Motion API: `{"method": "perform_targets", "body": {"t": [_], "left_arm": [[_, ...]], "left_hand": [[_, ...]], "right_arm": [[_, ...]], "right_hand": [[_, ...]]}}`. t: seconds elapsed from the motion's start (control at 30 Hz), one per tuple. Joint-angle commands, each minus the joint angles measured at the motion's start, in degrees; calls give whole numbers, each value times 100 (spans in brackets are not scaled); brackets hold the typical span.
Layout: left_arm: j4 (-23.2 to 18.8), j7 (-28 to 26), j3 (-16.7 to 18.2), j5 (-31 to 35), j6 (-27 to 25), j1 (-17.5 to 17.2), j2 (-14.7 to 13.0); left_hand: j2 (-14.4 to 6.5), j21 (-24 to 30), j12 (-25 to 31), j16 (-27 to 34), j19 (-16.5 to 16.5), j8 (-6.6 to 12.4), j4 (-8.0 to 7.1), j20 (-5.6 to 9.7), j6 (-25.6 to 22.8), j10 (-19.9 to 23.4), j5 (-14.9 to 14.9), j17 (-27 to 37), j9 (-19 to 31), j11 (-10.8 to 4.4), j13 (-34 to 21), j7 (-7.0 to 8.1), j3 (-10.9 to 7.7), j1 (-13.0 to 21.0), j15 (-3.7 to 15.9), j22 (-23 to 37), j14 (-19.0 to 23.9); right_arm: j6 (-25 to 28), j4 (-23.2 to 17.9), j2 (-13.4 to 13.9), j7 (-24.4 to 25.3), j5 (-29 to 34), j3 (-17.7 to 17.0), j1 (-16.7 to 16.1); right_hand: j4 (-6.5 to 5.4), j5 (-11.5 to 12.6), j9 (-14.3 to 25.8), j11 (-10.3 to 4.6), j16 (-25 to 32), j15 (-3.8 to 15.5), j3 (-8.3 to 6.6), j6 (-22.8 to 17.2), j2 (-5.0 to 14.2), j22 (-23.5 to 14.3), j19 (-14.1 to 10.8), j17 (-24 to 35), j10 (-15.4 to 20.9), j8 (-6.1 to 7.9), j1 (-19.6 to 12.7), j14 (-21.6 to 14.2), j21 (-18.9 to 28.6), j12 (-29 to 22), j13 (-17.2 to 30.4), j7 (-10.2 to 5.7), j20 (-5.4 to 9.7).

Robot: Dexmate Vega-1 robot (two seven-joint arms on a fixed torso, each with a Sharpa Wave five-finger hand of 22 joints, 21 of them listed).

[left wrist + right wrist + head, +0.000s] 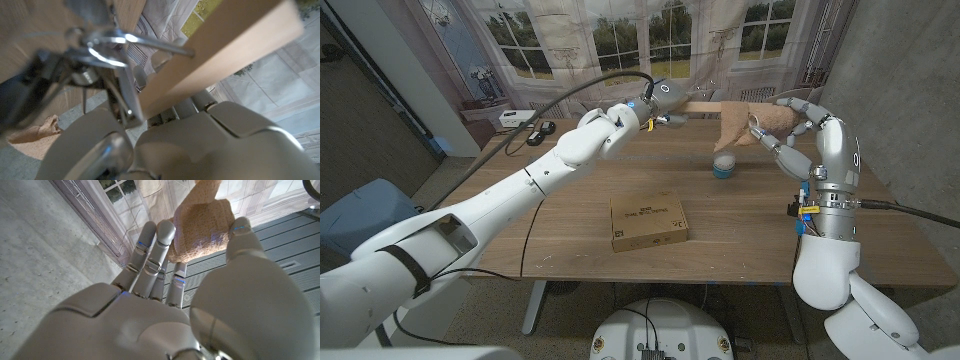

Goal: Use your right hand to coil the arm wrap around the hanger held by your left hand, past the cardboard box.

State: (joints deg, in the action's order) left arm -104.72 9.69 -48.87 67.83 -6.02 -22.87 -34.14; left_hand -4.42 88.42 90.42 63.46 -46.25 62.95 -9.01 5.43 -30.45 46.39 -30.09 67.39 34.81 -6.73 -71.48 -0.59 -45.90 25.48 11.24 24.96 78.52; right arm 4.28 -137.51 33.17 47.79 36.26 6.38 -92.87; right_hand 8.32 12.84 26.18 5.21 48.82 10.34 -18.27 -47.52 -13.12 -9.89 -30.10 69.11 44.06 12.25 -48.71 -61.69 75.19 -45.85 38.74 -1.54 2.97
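Tan woven wrap (202, 227) is pinched in your right hand (798, 130), between thumb and fingers (155, 245), above the far side of the table (740, 230). Your left hand (655, 105) grips the wooden hanger (705, 98) near its metal hook (112, 42) and holds it level above the far edge, past the cardboard box (648, 222). To coil well, keep the hanger steady, keep the wrap taut, and carry it over and under the bar in close turns; a slack turn would likely slide off. The arm wrap is a coarse beige elastic bandage, draped in loose folds over the hanger's end nearest your right hand. A small blue roll (723, 165) stands on the table below it.
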Motion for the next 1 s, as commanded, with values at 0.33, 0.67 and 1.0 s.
{"method": "perform_targets", "body": {"t": [0.33, 0.67, 1.0], "left_arm": [[-54, 110, 3, -72, 178, -102, -59], [-71, -231, 8, 117, 251, -146, -146], [66, -1616, -136, 1171, 169, -255, -353]], "left_hand": [[-51, 29, 31, 38, -39, 54, -16, 303, 26, 8, 8, 13, 7, -40, -16, 25, -23, -15, 16, 15, -6], [-49, 40, 29, 48, -26, 68, -16, 299, 22, -1, 6, 21, -16, -27, -16, 10, -24, -19, 24, 33, 2], [-44, 29, 30, 45, -38, 87, -21, 303, 26, -1, 4, 16, -25, -50, -16, 27, -20, -27, 14, 21, -12]], "right_arm": [[-719, 567, 128, -971, 108, 86, 1861], [-952, 1304, 115, -1457, -433, 465, 2978], [-1129, 1887, 125, -1627, -852, 699, 3593]], "right_hand": [[-70, 37, 1, -699, 30, 206, -129, -1409, 2174, -3, -25, 13, 1112, 33, -2154, 5, -33, 16, 6, 340, 169], [-69, 42, 1, -699, 32, 204, -144, -1406, 2164, -2, -34, 26, 1119, 29, -2135, -6, -48, 15, 14, 342, 178], [-62, 48, 2, -705, 28, 206, -163, -1413, 2160, -3, -26, 31, 1117, 30, -2127, -10, -65, 14, 27, 330, 173]]}}
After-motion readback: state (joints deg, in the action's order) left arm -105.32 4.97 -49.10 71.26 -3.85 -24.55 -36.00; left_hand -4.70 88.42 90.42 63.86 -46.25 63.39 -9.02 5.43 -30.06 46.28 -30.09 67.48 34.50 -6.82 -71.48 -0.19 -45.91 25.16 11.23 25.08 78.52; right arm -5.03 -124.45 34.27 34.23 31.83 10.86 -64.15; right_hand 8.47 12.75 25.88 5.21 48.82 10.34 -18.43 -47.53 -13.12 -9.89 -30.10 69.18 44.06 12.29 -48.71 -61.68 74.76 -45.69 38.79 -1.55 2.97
